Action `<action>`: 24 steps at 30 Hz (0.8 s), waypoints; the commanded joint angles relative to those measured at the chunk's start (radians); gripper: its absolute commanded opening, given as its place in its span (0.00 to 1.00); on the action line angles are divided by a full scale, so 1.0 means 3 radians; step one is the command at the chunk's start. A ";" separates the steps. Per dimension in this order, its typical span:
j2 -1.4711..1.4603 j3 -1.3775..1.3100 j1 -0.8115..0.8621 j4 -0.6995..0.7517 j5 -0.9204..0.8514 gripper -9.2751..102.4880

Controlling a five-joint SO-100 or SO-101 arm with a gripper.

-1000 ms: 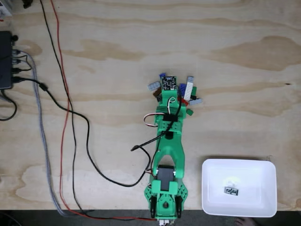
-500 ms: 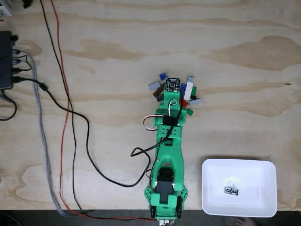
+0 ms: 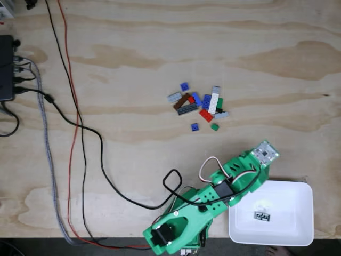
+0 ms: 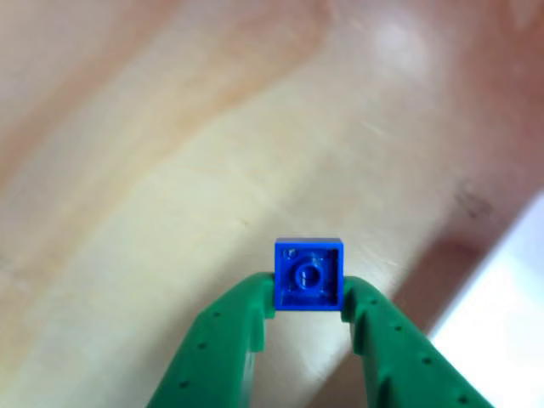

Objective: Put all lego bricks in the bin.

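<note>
In the other view my green gripper (image 4: 308, 293) is shut on a small blue lego brick (image 4: 308, 272), held above the wooden table with the white edge of the bin (image 4: 510, 323) at the lower right. In the fixed view the arm's tip (image 3: 265, 153) hovers just beyond the bin's (image 3: 298, 188) upper left corner. One dark brick (image 3: 261, 216) lies inside the bin. Several loose lego bricks (image 3: 200, 104) in blue, grey, brown, red, white and green lie in a cluster mid-table, well to the upper left of the gripper.
Black and red cables (image 3: 80, 144) run down the left half of the table from its top edge, and another black cable comes from a black box (image 3: 6, 66) at the left edge. The arm's base (image 3: 176, 234) sits at the front edge, left of the bin.
The arm has pulled back from the brick cluster and swung right toward the bin, carrying the blue brick. The cluster is now uncovered.
</note>
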 commanded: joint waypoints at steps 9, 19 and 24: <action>0.0465 0.0568 0.1452 -0.0527 -0.0562 0.15; -0.0143 -0.0982 -0.0532 0.1212 0.0414 0.30; -0.1166 -0.1150 -0.2240 0.1232 0.0430 0.29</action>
